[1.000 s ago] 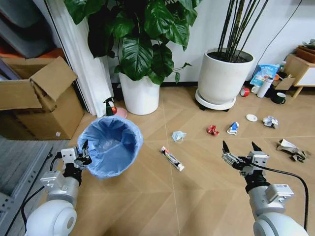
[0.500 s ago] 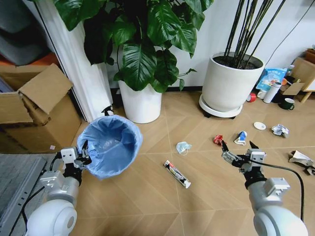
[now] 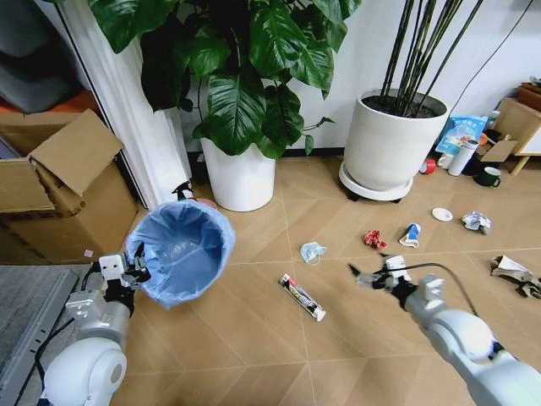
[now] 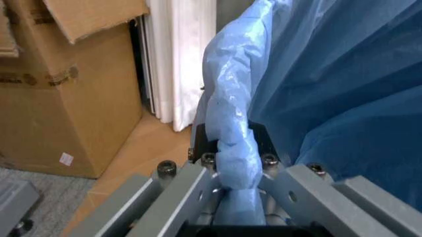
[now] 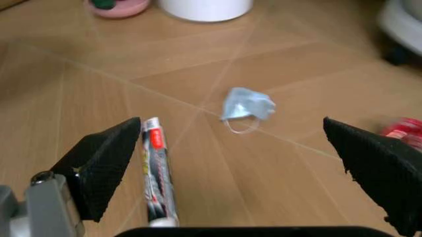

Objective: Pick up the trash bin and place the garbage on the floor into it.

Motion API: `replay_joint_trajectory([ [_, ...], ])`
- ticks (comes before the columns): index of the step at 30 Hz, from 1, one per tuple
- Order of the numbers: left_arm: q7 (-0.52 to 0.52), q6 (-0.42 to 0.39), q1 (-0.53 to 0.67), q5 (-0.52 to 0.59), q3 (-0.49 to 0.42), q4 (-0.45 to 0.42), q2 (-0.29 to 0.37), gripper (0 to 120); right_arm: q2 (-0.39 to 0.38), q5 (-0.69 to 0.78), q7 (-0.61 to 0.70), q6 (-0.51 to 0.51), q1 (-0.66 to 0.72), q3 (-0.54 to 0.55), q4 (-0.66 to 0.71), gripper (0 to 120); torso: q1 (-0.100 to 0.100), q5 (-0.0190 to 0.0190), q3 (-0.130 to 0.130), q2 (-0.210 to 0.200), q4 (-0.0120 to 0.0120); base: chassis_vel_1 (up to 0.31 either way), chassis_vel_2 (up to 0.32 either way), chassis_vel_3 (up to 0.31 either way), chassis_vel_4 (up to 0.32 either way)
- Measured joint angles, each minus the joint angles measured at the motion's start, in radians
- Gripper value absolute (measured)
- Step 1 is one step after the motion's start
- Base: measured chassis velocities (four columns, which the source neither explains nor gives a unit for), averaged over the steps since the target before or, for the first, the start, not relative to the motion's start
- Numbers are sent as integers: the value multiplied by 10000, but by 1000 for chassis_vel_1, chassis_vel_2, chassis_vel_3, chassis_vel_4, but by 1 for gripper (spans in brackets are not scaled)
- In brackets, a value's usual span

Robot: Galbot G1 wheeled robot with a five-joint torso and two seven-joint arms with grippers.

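Right end effector (image 3: 369, 274) has swung forward and leftward toward the flattened tube (image 3: 303, 297), fingers spread wide, empty; left end effector (image 3: 133, 269) stays clamped on the trash bin (image 3: 179, 249) rim, we note.

Bare floor lies all around the tube (image 3: 303, 297), with the mask (image 3: 312, 251) nearby and the bin (image 3: 179, 249) well apart.

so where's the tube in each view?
Head: tube on the floor at centre, between bin and right gripper.
Left wrist: no tube; the bin's blue liner in the jaws.
Right wrist: tube beside one open jaw.
Shared landmark: crumpled mask just beyond it.
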State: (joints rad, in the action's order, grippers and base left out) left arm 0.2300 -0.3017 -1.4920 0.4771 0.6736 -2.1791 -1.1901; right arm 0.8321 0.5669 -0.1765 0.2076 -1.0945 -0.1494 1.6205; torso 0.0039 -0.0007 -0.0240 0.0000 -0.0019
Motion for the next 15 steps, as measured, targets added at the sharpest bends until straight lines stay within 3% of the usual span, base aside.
replay_joint_trajectory([
  [1,0,0,0,0,0,0,0,0,0,0,0,0,0,0,0,100,0,0,0,0,0,0,0,0,0],
  [2,11,9,-25,-1,26,-16,3,0,100,147,-29,136,539,707,-429,100,0,-19,0,0,-1,0,0,0,0],
  [5,44,14,-60,-31,69,0,4,0,523,281,-16,369,1614,1981,-1425,100,0,18,-2,-1,0,0,0,0,0],
  [6,56,14,-68,-49,80,22,4,0,744,288,-3,416,2000,2419,-1836,100,0,-9,0,-1,0,0,0,0,0],
  [8,78,7,-69,-48,81,41,18,0,966,285,5,444,2322,2763,-2181,100,1,-20,-2,-2,-3,0,0,0,0],
  [9,115,-24,-52,-19,84,54,80,0,1295,263,10,504,2764,3165,-2682,100,0,13,-1,-1,-2,0,0,0,0],
  [11,131,-42,-31,7,87,74,112,0,1463,238,15,511,2968,3333,-2967,100,0,14,-1,-1,0,0,0,0,0],
  [12,152,-88,9,56,83,141,160,0,1782,144,35,513,3258,3598,-3515,100,0,-18,-1,-1,-1,0,0,0,0],
  [15,165,-154,63,115,61,231,232,0,2159,81,76,516,3524,3821,-4180,100,1,8,-1,-1,-1,0,0,0,0],
])
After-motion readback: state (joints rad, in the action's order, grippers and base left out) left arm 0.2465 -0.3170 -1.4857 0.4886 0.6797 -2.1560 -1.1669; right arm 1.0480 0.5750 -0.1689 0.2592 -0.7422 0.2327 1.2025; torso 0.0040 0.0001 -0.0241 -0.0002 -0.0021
